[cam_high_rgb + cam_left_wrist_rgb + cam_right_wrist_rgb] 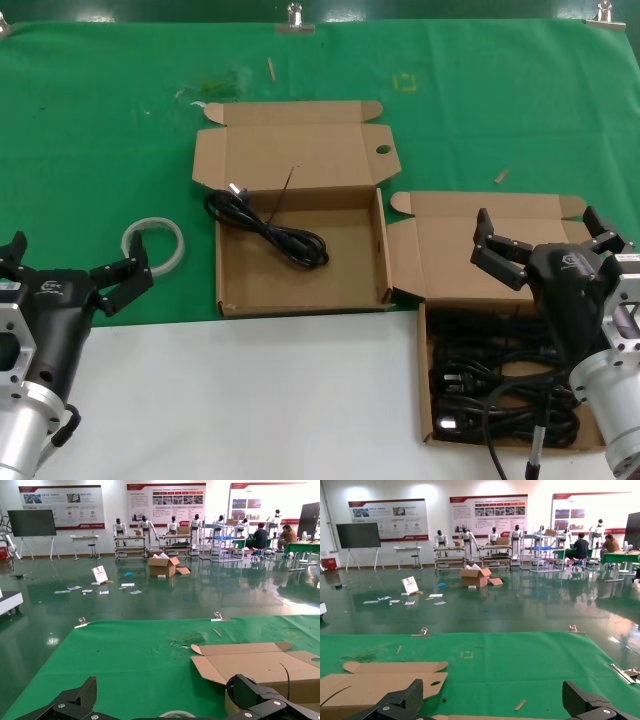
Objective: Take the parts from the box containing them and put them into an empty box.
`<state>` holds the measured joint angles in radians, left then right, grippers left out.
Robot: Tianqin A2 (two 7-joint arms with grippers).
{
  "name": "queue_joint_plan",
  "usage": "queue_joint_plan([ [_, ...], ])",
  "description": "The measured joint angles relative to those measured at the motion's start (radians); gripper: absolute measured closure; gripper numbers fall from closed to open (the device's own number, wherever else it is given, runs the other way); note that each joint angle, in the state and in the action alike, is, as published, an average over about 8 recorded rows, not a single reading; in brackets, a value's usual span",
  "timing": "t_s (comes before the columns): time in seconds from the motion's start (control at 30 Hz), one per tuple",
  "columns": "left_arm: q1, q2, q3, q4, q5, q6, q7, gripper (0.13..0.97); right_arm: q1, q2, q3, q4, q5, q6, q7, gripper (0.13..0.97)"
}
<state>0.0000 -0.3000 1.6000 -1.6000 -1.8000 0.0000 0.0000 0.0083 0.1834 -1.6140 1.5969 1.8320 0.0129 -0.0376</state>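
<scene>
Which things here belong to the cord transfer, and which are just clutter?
Job:
- power cords in the right box
- one cord in the left box
- right pincer, open

Clutter:
- tape ring
- clips

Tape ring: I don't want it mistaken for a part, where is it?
Head view, left side: the tape ring lies on green cloth, between left gripper and centre box.

Right end effector (495, 707): we see its fingers (400, 700) spread wide, low over the green bench (520, 665). Cardboard lid (380, 682) with round hole beside one finger. Metal clip (422, 632) at bench's far edge.
</scene>
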Motion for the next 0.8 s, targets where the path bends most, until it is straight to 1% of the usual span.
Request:
queue_joint_plan([
  [0.8, 0.000, 0.000, 0.000, 0.000, 0.000, 0.000, 0.000, 0.132, 0.000, 0.000, 0.000, 0.000, 0.000, 0.000, 0.000, 0.129],
])
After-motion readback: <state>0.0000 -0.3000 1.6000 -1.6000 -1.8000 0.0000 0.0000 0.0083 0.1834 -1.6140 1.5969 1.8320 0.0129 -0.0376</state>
